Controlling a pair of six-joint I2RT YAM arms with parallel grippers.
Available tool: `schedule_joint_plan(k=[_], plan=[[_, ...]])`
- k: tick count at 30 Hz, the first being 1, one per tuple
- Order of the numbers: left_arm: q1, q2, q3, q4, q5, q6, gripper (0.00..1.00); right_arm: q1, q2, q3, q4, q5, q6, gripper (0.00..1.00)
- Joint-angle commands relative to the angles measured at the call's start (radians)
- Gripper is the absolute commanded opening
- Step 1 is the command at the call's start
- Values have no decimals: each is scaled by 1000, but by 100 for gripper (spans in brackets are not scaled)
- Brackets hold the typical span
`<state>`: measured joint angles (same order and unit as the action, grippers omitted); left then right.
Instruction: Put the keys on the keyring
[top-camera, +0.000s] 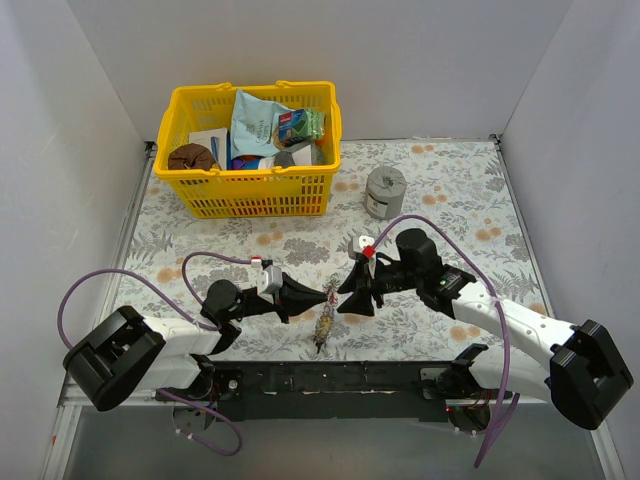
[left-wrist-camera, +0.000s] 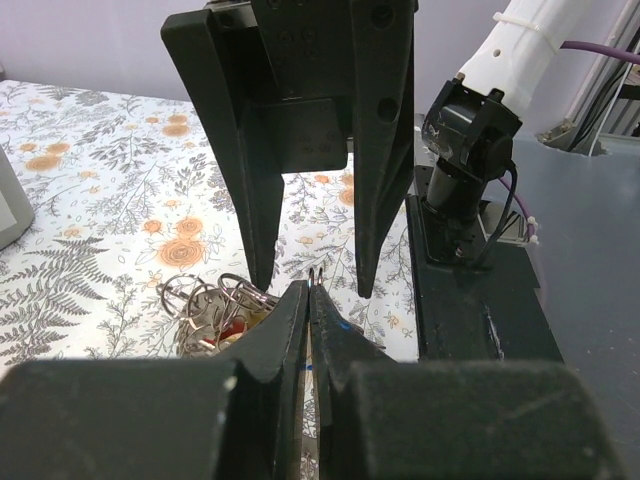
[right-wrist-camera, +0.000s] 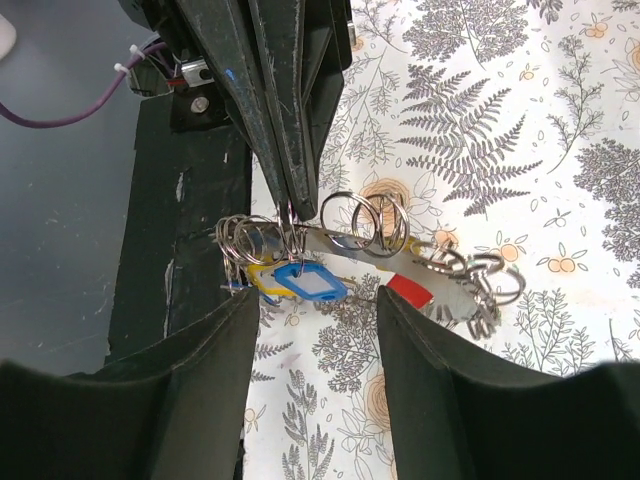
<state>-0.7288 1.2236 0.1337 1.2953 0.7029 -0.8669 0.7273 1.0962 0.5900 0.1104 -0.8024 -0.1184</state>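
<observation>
Silver metal keyring (left-wrist-camera: 316, 274), small and thin, stands edge-on, pinched in the clenched left gripper (left-wrist-camera: 311, 296). Silver keys with blue, yellow and red tags (right-wrist-camera: 310, 283) bunch just below, above the floral tablecloth (top-camera: 450, 200). The right gripper (top-camera: 357, 288) faces it, released and empty.

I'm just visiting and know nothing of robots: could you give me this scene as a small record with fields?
left gripper: shut, pinching a thin ring of the bunch
right gripper: open, facing the left one, holding nothing
keys: one bunch; blue, yellow and red tags
basket: yellow, far left, holding packets
cylinder: grey, right of the basket
</observation>
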Motion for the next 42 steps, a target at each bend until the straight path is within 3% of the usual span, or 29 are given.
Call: schedule_joint_plan(k=[1,7,18,24,27,29,36,39,40,42], plan=[[0,-23,12,111,4,22,0,4,-18,5,54,-14,36,56],[0,-19,12,110,7,22,0,4,7,25,107,-69,80,40],[0,7,18,134,10,14,0,4,34,56,124,-93,103,36],[0,8,21,137,12,11,0,6,60,70,144,-112,111,28],[0,5,24,134,10,11,0,6,79,80,141,-130,111,17],[0,5,23,134,9,11,0,6,97,88,130,-147,111,1],[0,-47,29,38,-11,58,0,6,123,128,-13,-110,51,1],[0,-101,69,-120,-20,121,11,6,140,166,-99,-78,-1,1],[0,-116,84,-249,-26,143,25,4,143,175,-174,-63,-39,1],[0,-157,130,-379,-25,230,33,4,148,197,-221,-47,-62,1]])
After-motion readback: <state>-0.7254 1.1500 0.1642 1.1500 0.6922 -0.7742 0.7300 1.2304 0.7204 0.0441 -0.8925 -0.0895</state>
